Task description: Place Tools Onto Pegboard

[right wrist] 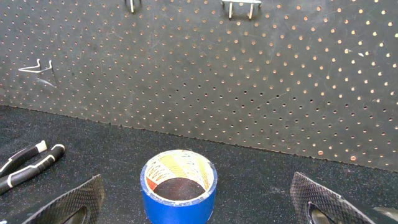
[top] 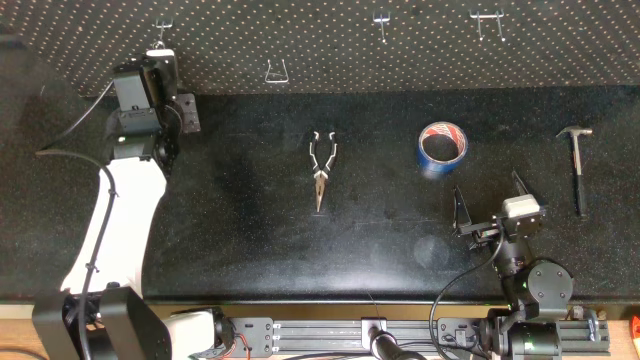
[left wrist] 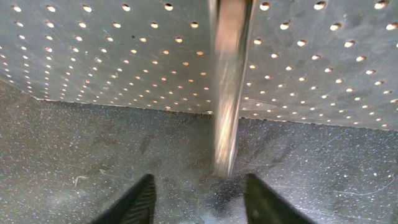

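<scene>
My left gripper (left wrist: pixel 199 180) is up at the left end of the pegboard (top: pixel 330 40), close to its face. Its fingers (left wrist: pixel 143 199) are spread and pinch nothing. In the left wrist view a shiny metal bar (left wrist: pixel 227 87) stands upright against the board, its lower end just above the gap between them. It is too blurred for me to tell which tool it is or what it hangs from.

My right gripper (top: pixel 487 195) sits low over the black worktop (top: pixel 240 220), near its front right. Its fingers (right wrist: pixel 78 202) are spread wide and empty. A blue tape roll (right wrist: pixel 179 183) stands on its flat side on the worktop straight ahead of them, between the gripper and the board.

The pliers (top: pixel 321 168) lie flat mid-worktop, handles toward the board and tips toward me. The hammer (top: pixel 577 175) lies at the far right, head toward the board, well apart from the tape.

On the board I see 1 wire hook (top: pixel 277 72) above the pliers and 2 metal hooks (top: pixel 487 22) farther right, all bare.
</scene>
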Robot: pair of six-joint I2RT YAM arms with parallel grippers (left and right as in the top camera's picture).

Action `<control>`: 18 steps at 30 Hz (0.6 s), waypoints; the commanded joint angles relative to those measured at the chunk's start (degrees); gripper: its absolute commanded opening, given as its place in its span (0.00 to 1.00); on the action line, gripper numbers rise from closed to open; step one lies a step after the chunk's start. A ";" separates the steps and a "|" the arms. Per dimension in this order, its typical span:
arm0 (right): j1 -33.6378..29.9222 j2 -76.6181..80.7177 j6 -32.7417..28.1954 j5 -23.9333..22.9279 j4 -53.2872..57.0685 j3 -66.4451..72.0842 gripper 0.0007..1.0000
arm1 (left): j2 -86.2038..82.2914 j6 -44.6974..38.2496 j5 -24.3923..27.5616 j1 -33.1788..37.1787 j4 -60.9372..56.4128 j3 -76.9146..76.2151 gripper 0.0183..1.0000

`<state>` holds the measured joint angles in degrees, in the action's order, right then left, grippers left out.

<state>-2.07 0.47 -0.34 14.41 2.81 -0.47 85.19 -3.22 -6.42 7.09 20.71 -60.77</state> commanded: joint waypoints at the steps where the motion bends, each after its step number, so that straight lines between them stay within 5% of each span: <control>1: 0.44 -0.39 -0.59 -0.28 0.15 0.22 0.98 | 0.68 -0.22 -0.72 0.46 0.02 -2.47 1.00; 4: 0.44 -0.39 -0.59 -0.28 0.15 0.22 0.98 | 0.44 0.02 -0.66 2.36 3.17 -7.06 1.00; 10: 0.44 -0.39 -0.59 -0.26 0.15 0.22 0.98 | -9.35 7.39 -0.39 -1.90 33.66 -18.53 1.00; 12: 0.44 -0.39 -0.57 -0.28 0.15 0.22 0.98 | -9.84 17.75 6.10 -3.10 39.28 -18.53 1.00; 18: 0.44 -0.39 -0.59 -0.28 0.15 0.22 0.98 | -3.41 41.75 -9.46 -35.80 48.11 -18.53 1.00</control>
<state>-2.07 0.47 -0.34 14.24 2.81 -0.49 78.17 27.42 -10.48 -20.47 68.49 -78.96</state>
